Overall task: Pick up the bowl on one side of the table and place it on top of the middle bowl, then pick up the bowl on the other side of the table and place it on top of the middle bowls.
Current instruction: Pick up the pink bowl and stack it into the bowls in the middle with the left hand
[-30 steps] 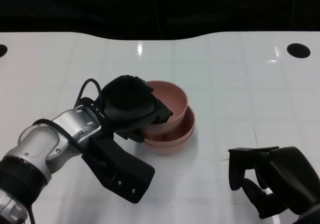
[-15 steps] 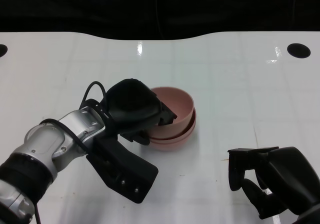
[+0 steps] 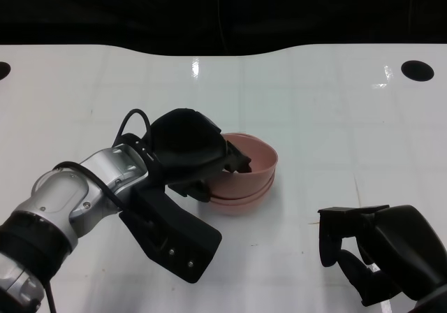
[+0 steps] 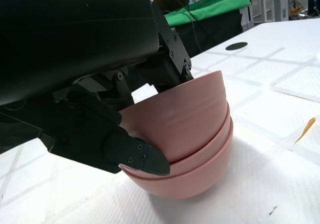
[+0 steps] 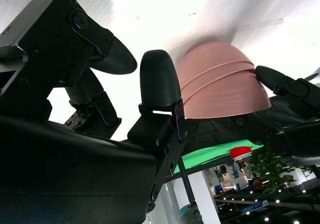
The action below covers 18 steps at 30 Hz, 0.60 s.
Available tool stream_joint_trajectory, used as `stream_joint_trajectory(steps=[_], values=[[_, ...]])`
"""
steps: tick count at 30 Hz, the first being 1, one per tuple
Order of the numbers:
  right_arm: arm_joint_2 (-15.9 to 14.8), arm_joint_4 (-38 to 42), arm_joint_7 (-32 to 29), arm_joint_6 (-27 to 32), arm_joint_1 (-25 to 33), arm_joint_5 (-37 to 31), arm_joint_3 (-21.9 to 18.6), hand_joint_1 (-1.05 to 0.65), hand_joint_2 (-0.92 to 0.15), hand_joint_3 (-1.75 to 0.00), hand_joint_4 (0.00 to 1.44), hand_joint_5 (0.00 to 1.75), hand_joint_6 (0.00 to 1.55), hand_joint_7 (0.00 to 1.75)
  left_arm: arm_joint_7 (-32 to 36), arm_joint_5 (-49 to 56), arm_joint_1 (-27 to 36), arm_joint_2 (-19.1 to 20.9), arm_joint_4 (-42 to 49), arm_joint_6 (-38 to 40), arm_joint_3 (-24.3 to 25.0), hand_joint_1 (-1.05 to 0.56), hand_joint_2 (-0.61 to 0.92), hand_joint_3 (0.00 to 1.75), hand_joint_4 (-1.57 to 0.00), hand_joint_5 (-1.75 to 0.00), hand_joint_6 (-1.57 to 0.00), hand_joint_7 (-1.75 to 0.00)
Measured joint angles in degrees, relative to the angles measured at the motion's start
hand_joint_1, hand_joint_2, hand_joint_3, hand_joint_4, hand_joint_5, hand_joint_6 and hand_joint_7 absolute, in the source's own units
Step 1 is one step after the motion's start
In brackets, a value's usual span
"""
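Pink bowls stand nested in a stack (image 3: 241,195) in the middle of the white table (image 3: 335,117). The top bowl (image 3: 250,161) sits almost level inside the ones below. My left hand (image 3: 185,152) is letting go of its left rim. In the left wrist view the fingers (image 4: 170,49) reach over the rim of the top bowl (image 4: 185,114) and a fingertip (image 4: 142,156) stands outside, level with the lower bowls' rims. My right hand (image 3: 380,250) hovers near the front right, fingers apart, holding nothing. The right wrist view shows the stack (image 5: 220,84) beyond its fingers (image 5: 160,81).
Two black round holes (image 3: 417,69) (image 3: 2,69) lie near the table's far corners. The far edge meets a dark background. A small orange scrap (image 4: 306,128) lies on the table to the right of the stack. Green cloth (image 4: 210,11) hangs beyond the table.
My left hand has carried the tilted top bowl right and down, and the bowl has settled nearly level into the stack. The right hand has not moved.
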Motion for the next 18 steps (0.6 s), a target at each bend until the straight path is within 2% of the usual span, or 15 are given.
stream_joint_trajectory(steps=[2, 3, 4, 7, 14, 18], values=[[0.0, 0.0, 0.0, 0.0, 0.0, 0.0, 0.0, -0.11, -0.19, -1.48, 0.97, 1.75, 0.83, 1.53, 0.0, 0.0, 0.0, 0.0, -0.1, 0.0, 0.0, -0.47, 0.92, 0.05, -0.60, -0.47, -0.68, -0.03], [0.0, 0.0, 0.0, 0.0, 0.0, 0.0, 0.0, -0.11, -0.19, -1.48, 0.97, 1.75, 0.83, 1.53, -0.2, 0.4, 0.0, 0.1, -0.7, 0.5, -0.1, -0.57, 0.92, 0.07, -0.46, -0.39, -0.54, -0.01], [0.0, 0.0, 0.0, 0.0, 0.0, 0.0, 0.0, -0.11, -0.19, -1.48, 0.97, 1.75, 0.83, 1.52, -0.9, 1.2, 0.1, 0.3, -1.6, 1.3, -0.3, -0.61, 0.92, 0.08, -0.39, -0.35, -0.48, -0.01], [0.0, 0.0, 0.0, 0.0, 0.0, 0.0, 0.0, -0.12, -0.19, -1.48, 0.96, 1.75, 0.84, 1.50, -2.7, 2.9, 0.4, 1.2, -4.1, 3.6, -0.6, -0.66, 0.92, 0.11, -0.27, -0.29, -0.37, 0.00], [0.2, 0.0, 0.0, 0.0, -0.1, 0.0, 0.1, -0.12, -0.19, -1.48, 0.97, 1.75, 0.84, 1.52, -4.2, 3.7, 2.9, 2.0, -7.4, 5.5, -0.6, -0.74, 0.92, 0.21, -0.14, -0.23, -0.21, 0.00], [0.2, 0.0, 0.0, 0.1, -0.1, -0.1, 0.1, -0.12, -0.19, -1.47, 0.97, 1.75, 0.84, 1.52, -8.4, 0.6, 4.0, 2.4, -9.1, 6.0, 0.3, -0.80, 0.92, 0.30, -0.07, -0.20, -0.15, 0.00]])
